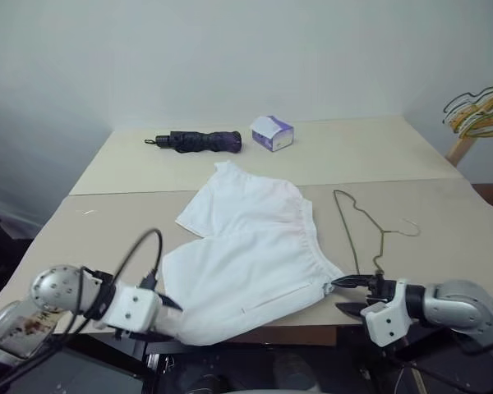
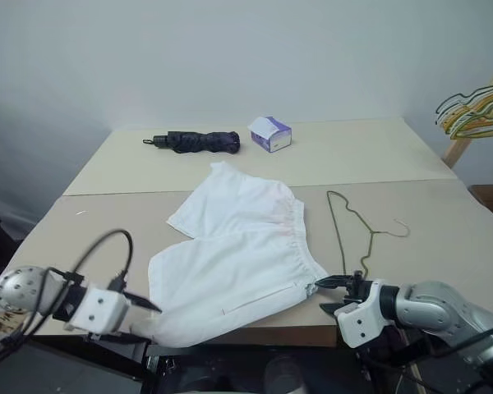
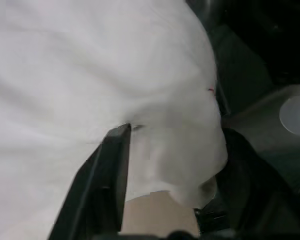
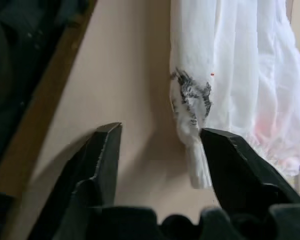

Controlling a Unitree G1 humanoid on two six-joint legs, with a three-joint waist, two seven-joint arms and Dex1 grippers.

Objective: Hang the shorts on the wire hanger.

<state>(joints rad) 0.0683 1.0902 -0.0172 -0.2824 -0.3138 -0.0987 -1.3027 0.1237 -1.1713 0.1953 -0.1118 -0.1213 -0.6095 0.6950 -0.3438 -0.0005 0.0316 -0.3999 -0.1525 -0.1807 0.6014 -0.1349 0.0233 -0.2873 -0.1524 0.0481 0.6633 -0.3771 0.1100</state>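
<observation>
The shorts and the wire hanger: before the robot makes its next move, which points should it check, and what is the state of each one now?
1. The shorts lie flat on the table: ok, though the near hem hangs slightly over the front edge.
2. The wire hanger lies free beside the shorts, nothing on top of it: ok.
3. The shorts are on the hanger: not ok, they lie apart.
4. The right gripper is open and empty, next to the waistband corner: ok.
5. The left gripper is open with cloth between its fingers; whether it touches the cloth: cannot tell.
6. The umbrella and the tissue box stay far from the work area: ok.
</observation>
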